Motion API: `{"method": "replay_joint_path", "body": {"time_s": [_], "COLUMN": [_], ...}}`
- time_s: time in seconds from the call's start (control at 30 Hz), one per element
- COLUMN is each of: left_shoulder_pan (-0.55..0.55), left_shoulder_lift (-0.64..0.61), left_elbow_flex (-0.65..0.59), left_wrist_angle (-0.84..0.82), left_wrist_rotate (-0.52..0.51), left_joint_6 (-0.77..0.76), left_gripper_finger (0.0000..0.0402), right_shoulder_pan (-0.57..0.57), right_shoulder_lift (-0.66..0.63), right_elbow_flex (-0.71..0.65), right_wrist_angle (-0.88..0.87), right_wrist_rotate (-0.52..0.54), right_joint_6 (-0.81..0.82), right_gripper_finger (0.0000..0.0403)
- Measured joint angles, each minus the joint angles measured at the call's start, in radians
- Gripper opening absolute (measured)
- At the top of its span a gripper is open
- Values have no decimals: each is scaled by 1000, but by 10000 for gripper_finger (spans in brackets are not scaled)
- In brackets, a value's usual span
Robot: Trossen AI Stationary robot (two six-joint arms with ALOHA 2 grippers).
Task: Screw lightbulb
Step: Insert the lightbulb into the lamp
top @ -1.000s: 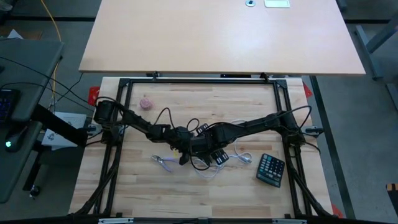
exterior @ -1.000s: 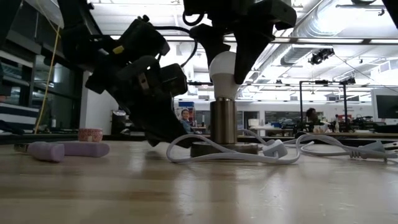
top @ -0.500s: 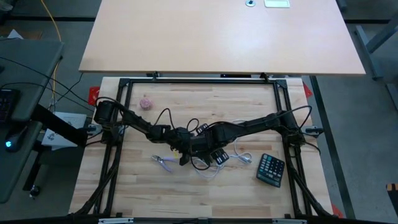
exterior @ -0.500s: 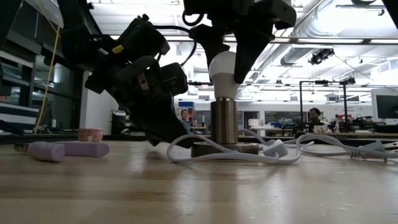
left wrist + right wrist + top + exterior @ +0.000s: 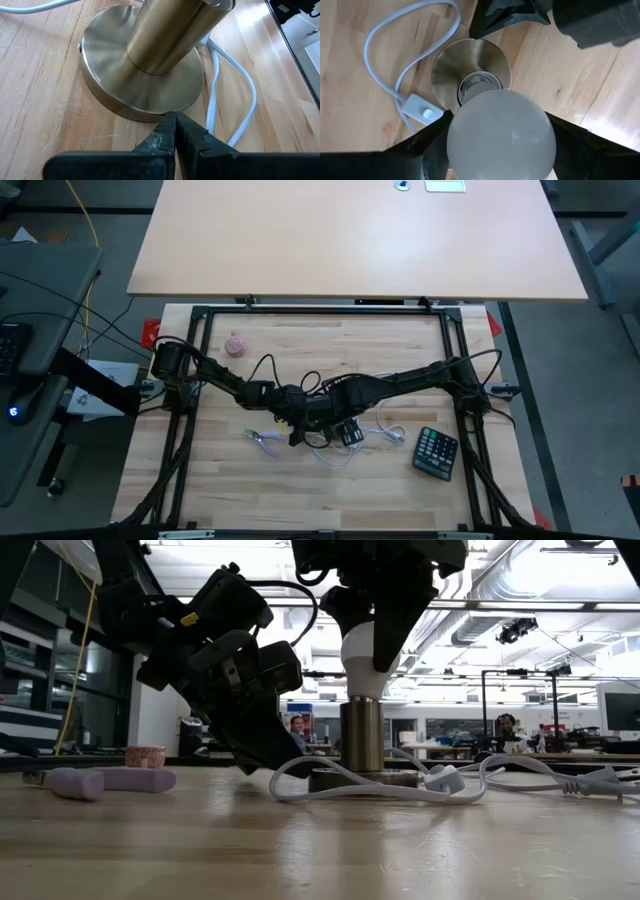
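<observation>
Brushed brass-toned metal forms the lamp base (image 5: 142, 90), a round disc with an upright tube rising from its middle, standing on the wooden table (image 5: 400, 490) near its centre; the lightbulb (image 5: 501, 132) sits directly above that tube, its frosted white globe clamped between the two dark fingers (image 5: 427, 145) of the right gripper (image 5: 372, 640), which comes down on it from above; the right wrist view shows the bulb's silvery screw base lined up with the open mouth of the socket, and the low view shows the bulb's neck (image 5: 365, 690) meeting the top of the tube, upright; how far the thread is seated cannot be told; the right fingers stand partly apart, held open only by the globe they grip; the left gripper (image 5: 172, 131) has its fingers pressed fully together with nothing between them, and its tips rest against the rim of the disc at table level; a white cord (image 5: 400, 790) with an inline switch (image 5: 426, 113) loops over the wood around the base; farther off lie purple-handled pliers (image 5: 266, 442), a dark calculator (image 5: 436, 452) toward the right side, and a small pink ball (image 5: 235, 345) near the left rear corner.
</observation>
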Motion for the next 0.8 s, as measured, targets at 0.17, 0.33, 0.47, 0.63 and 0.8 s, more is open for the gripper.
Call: {"method": "replay_joint_path", "body": {"time_s": [0.17, 0.33, 0.47, 0.63, 0.8], "left_shoulder_pan": [0, 0, 0, 0, 0], "left_shoulder_lift": [0, 0, 0, 1, 0], "left_elbow_flex": [1, 1, 1, 1, 1], "left_wrist_angle": [0, 0, 0, 0, 0], "left_wrist_rotate": [-2, -10, -11, -11, -14], "left_joint_6": [0, -1, -2, -2, -4], "left_gripper_finger": [0, 0, 0, 0, 0], "right_shoulder_pan": [0, 0, 0, 0, 0], "right_shoulder_lift": [0, 0, 0, 0, -1], "right_elbow_flex": [0, 0, 0, 0, 1], "right_wrist_angle": [-4, -5, -5, -7, -20], "right_wrist_rotate": [-17, -22, -23, -23, -24], "right_joint_6": [107, 182, 214, 198, 201], "right_gripper_finger": [261, 261, 261, 261, 261]}}
